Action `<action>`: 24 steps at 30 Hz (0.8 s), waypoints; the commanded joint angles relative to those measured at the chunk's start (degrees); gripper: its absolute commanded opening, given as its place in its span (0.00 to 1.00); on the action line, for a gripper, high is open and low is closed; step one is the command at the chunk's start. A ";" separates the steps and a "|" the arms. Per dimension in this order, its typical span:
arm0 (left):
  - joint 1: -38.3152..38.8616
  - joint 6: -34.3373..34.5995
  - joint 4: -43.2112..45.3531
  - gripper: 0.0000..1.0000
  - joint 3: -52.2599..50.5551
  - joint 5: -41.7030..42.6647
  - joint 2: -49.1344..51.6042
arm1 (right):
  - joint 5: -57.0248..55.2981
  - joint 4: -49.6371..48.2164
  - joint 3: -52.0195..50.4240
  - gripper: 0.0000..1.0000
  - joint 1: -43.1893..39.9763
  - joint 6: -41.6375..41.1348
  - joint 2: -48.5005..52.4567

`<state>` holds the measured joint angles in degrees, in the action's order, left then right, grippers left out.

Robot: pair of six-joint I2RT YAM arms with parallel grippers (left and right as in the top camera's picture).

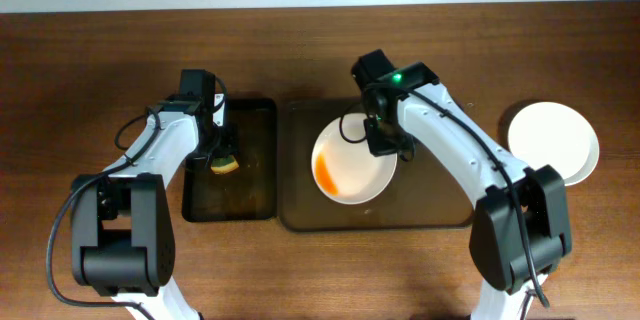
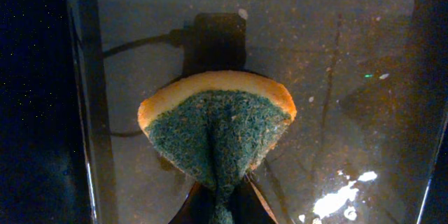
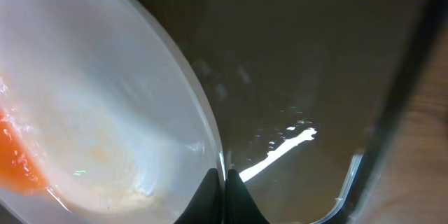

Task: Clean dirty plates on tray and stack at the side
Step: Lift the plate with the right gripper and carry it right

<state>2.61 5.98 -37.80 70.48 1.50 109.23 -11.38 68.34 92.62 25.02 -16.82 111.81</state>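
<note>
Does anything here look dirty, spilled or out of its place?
Yes: the plate on the brown tray has an orange-red sauce smear on its left part. The right end effector is shut on its rim. The white plates beside the tray look clean.

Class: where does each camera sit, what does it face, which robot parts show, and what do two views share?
Overhead: above table, facing down; both arms show.
Left wrist: on left arm, faces sponge pinched in left tool.
Right wrist: on right arm, faces smeared plate's rim in right tool.
Shared: that plate, also overhead.
</note>
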 commanded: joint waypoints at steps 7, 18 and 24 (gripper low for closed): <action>-0.04 -0.92 0.33 0.00 -0.26 -0.39 -0.39 | -24.41 3.04 6.62 0.04 10.12 -6.27 -5.46; -0.04 -0.92 0.33 0.00 -0.26 -0.39 -0.39 | -56.15 2.82 6.60 0.04 28.37 -15.13 -6.25; -0.04 -0.92 0.33 0.00 -0.26 -0.39 -0.39 | -57.48 2.08 6.60 0.04 28.50 -16.72 -6.25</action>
<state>2.59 5.98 -37.67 70.48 1.50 109.23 -65.30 70.70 97.95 53.87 -31.18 107.50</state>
